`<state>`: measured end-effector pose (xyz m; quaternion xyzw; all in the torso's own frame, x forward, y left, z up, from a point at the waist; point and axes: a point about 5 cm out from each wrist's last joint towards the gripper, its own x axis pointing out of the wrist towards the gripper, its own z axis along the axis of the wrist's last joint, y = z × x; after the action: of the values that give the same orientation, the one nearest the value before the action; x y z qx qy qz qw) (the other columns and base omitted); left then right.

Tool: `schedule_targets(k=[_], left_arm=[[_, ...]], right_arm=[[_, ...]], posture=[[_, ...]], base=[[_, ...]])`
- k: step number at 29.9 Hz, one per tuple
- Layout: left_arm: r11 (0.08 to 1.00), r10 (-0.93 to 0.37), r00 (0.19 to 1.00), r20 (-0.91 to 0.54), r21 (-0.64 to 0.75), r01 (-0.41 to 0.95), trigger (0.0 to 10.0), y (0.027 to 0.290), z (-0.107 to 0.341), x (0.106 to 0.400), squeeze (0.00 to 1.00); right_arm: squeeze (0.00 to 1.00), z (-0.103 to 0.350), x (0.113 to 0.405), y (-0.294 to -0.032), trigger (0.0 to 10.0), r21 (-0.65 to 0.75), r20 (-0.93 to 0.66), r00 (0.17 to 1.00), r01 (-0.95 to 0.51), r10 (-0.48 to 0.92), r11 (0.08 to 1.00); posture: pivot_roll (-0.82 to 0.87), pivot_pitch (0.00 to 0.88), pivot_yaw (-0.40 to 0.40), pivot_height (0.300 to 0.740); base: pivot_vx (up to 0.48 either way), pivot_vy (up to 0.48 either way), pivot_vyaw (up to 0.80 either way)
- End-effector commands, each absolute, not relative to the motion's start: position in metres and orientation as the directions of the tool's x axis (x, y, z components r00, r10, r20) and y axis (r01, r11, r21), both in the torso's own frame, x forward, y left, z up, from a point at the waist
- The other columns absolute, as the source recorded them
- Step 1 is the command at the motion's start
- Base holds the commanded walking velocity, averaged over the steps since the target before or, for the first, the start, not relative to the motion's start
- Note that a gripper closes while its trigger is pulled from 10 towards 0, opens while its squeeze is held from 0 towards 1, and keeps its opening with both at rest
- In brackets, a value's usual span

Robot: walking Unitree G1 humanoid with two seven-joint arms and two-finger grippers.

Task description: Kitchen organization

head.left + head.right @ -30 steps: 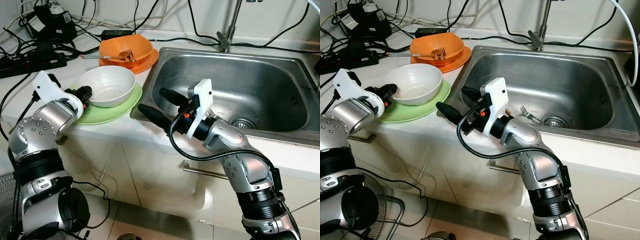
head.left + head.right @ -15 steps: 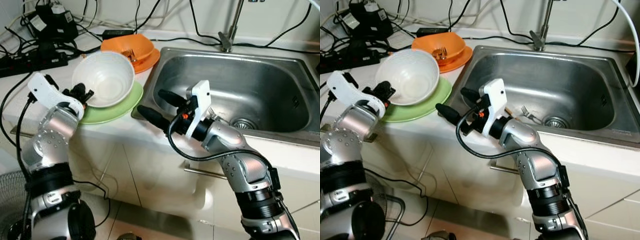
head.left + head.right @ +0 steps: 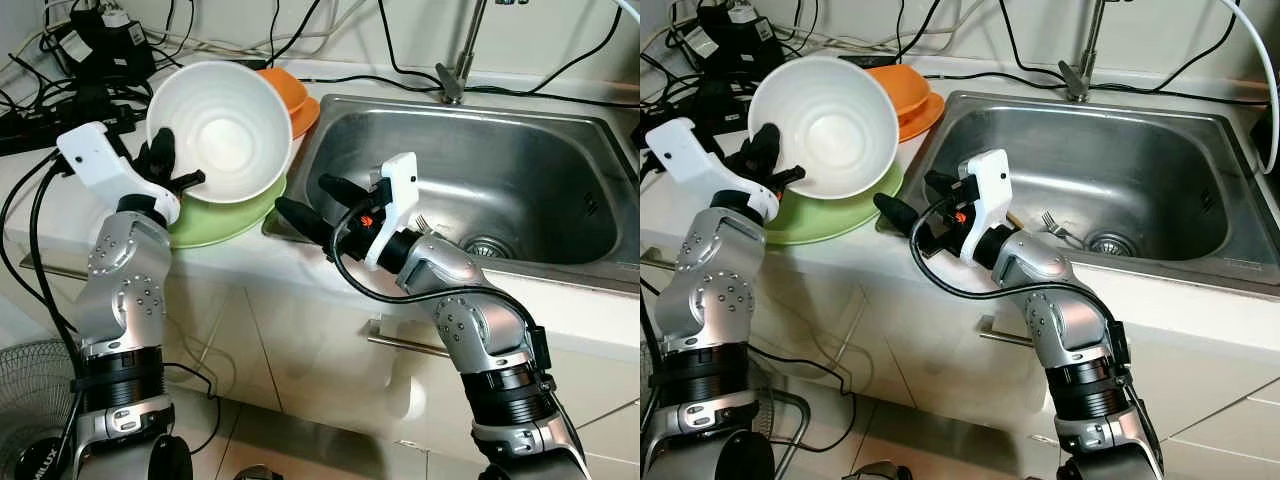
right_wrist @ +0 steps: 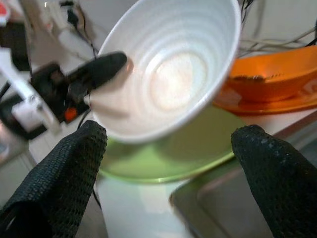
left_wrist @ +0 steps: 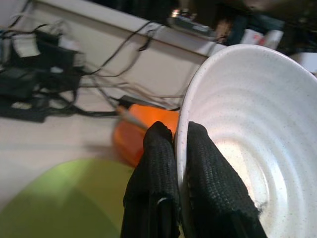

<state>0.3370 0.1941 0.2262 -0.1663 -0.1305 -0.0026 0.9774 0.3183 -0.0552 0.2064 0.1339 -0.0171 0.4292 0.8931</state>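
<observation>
While the sink (image 3: 560,140) sat sunk in the counter, a green plate (image 3: 215,220) lay just beside it, an orange bowl (image 3: 290,95) behind that. Above the plate, the left gripper (image 3: 170,170) pinched the rim of a tilted white bowl (image 3: 225,125). Over the sink's near corner the right gripper (image 3: 310,200) hovered, fingers spread and empty

Head stereo looks down at counter and sink (image 3: 480,170); both close wrist views share white bowl (image 5: 247,144), green plate (image 4: 193,153).
</observation>
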Motion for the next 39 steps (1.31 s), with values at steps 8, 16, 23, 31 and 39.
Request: schedule_targets(k=[8,16,23,31,39], left_arm=[[0.950,-0.068,0.941,0.331,-0.266,0.162,0.0,0.167,0.228,0.334,0.00],[0.943,-0.144,0.921,0.362,-0.234,0.239,0.0,0.148,0.230,0.331,0.00],[0.928,-0.204,0.901,0.382,-0.217,0.302,0.0,0.135,0.231,0.329,0.00],[0.923,-0.222,0.889,0.402,-0.207,0.324,0.0,0.130,0.233,0.327,0.00],[0.912,-0.265,0.875,0.406,-0.187,0.364,0.0,0.123,0.231,0.325,0.00]], right_arm=[[0.00,0.216,0.324,-0.052,10.0,0.316,0.173,0.639,-0.757,0.749,0.572],[0.00,0.218,0.327,-0.052,10.0,0.385,0.179,0.652,-0.736,0.737,0.557],[0.00,0.218,0.328,-0.052,10.0,0.419,0.177,0.655,-0.725,0.735,0.546],[0.00,0.219,0.330,-0.053,10.0,0.435,0.176,0.670,-0.710,0.721,0.554],[0.00,0.221,0.345,-0.060,10.0,0.482,0.150,0.753,-0.621,0.641,0.617]], posture=[[-0.02,0.027,0.062,0.740],[-0.02,0.028,0.060,0.740],[-0.02,0.025,0.059,0.740],[-0.02,0.021,0.058,0.740],[-0.02,0.013,0.052,0.740]], base=[[0.000,0.000,0.00],[0.000,0.000,0.00],[0.000,0.000,0.00],[0.000,0.000,0.00],[0.000,0.000,0.00]])
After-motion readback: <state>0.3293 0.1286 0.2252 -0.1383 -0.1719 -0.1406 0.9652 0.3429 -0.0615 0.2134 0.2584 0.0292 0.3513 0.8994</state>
